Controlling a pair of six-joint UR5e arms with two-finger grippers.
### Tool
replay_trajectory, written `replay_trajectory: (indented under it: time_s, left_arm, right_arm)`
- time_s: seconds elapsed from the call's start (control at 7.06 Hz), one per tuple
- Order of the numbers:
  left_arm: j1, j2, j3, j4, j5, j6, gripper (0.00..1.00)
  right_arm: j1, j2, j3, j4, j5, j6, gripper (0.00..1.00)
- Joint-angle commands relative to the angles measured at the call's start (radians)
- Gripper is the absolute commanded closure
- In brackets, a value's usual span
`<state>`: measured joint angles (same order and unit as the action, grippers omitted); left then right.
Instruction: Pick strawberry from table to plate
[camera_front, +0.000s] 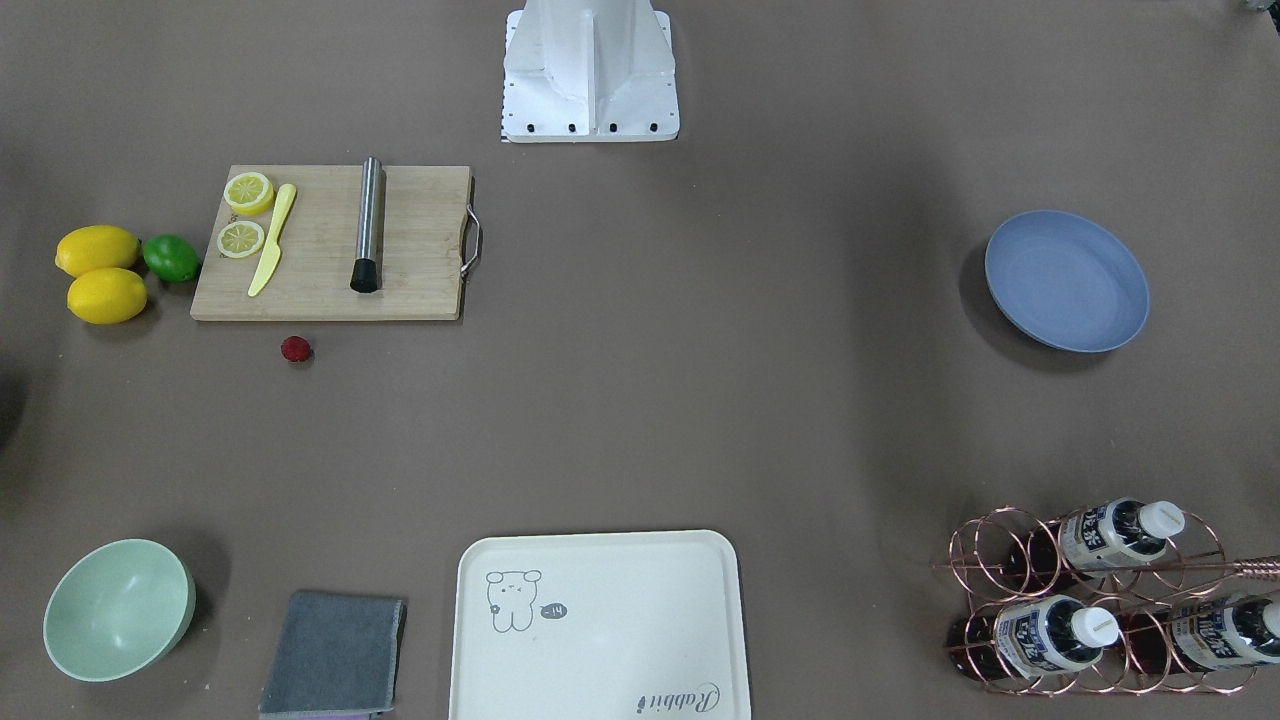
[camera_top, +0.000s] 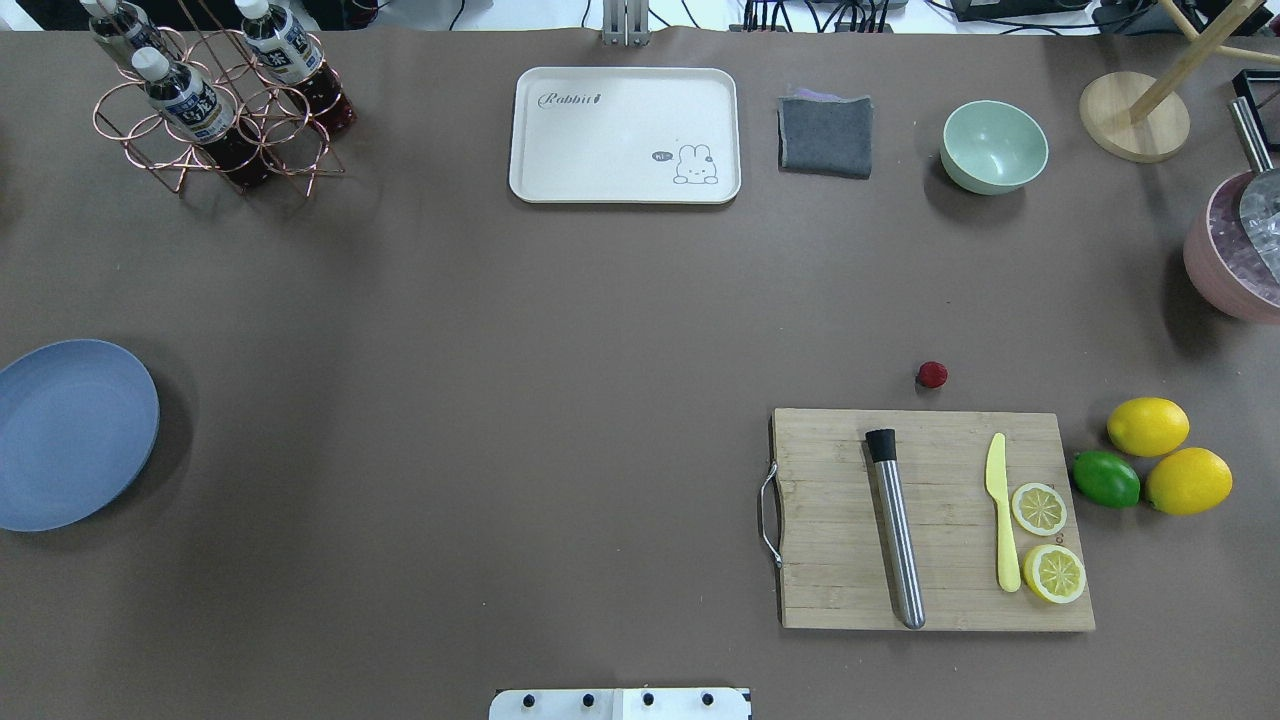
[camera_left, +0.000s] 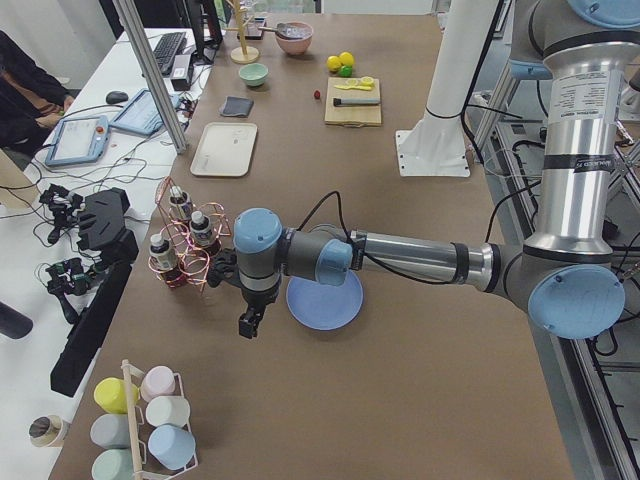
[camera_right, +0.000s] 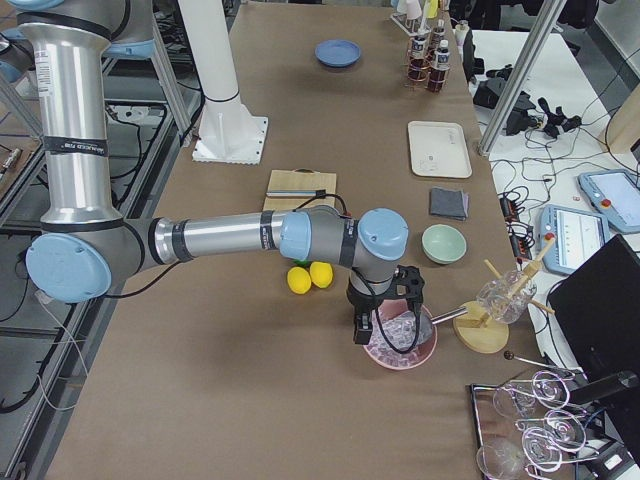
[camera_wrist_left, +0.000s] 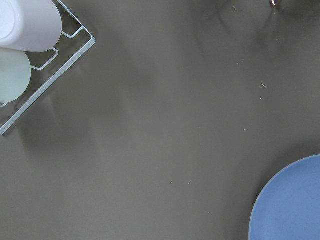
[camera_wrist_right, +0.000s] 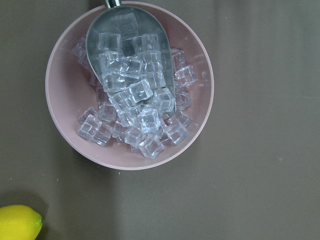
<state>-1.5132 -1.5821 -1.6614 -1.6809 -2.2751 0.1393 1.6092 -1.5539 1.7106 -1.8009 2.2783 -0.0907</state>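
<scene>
The strawberry is a tiny dark-red berry lying on the brown table, just off the cutting board's far edge. The blue plate sits empty at the table's other end. My left gripper shows only in the exterior left view, hanging beside the plate, and it is open. My right gripper shows only in the exterior right view, over a pink bowl of ice, likewise open. Both grippers are far from the strawberry.
The wooden cutting board carries a steel muddler, a yellow knife and two lemon slices. Two lemons and a lime lie beside it. A mint bowl, grey cloth, cream tray and bottle rack line the far edge.
</scene>
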Motion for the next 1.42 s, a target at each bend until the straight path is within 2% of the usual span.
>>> replay_trajectory:
  time_s: [0.0,0.57,0.85,0.99,1.13,1.27]
  left_arm:
    - [0.001,-0.018,0.008,0.003,0.005,0.008,0.02]
    - [-0.002,-0.010,0.034,-0.035,-0.003,0.005,0.02]
    - [-0.002,-0.010,0.054,-0.083,-0.004,-0.006,0.02]
    - [-0.001,-0.012,0.072,-0.115,-0.006,-0.065,0.02]
    - [0.013,-0.010,0.131,-0.228,-0.047,-0.174,0.02]
    - [0.043,-0.007,0.220,-0.391,-0.108,-0.296,0.02]
  right_arm:
    - [0.000,0.006,0.004,0.000,0.001,0.000,0.00]
    - [-0.002,0.021,0.015,0.000,0.021,0.003,0.00]
    - [-0.035,0.054,0.015,0.015,0.052,0.078,0.00]
    - [-0.072,0.054,0.015,0.079,0.053,0.167,0.00]
    - [-0.113,0.054,0.015,0.171,0.053,0.290,0.00]
    - [-0.161,0.054,0.017,0.234,0.055,0.387,0.00]
